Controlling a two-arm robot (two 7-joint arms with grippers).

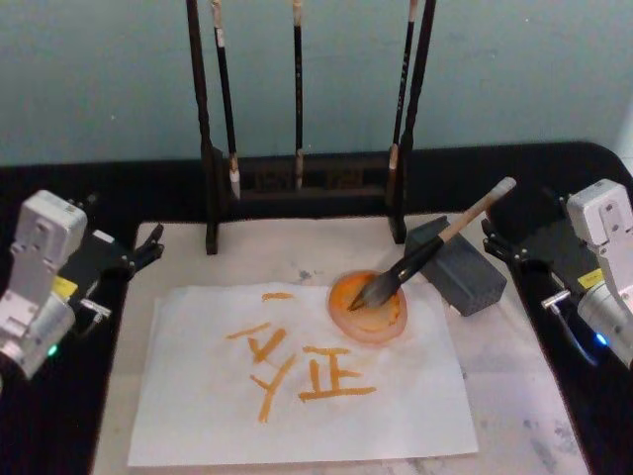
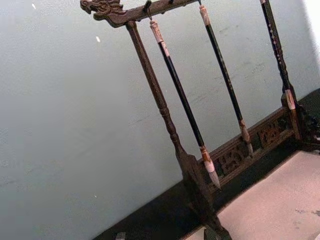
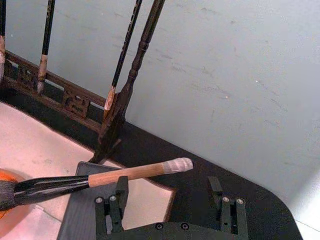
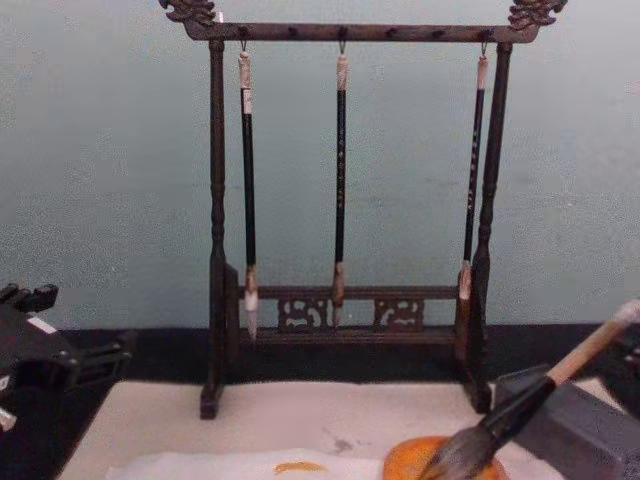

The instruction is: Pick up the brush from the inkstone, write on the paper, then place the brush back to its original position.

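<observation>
The brush point(image 1: 435, 247) lies slanted, its bristle tuft in a shallow orange dish point(image 1: 391, 322) and its tan handle propped on the dark grey inkstone point(image 1: 465, 277). It also crosses the right wrist view as brush point(image 3: 125, 174), and the chest view shows the brush point(image 4: 540, 390) low on the right. The paper point(image 1: 198, 396) lies flat with several orange strokes. My right gripper point(image 1: 492, 242) sits open just right of the handle's pale end, with nothing between its fingers point(image 3: 116, 200). My left gripper point(image 1: 148, 247) rests open at the mat's left edge, far from the brush.
A dark wooden rack point(image 1: 297, 183) with three thin black brushes hanging stands at the back of the beige felt mat point(image 1: 514, 396). Its posts rise behind the inkstone. A black table surrounds the mat, and a pale green wall point(image 4: 100, 150) is behind.
</observation>
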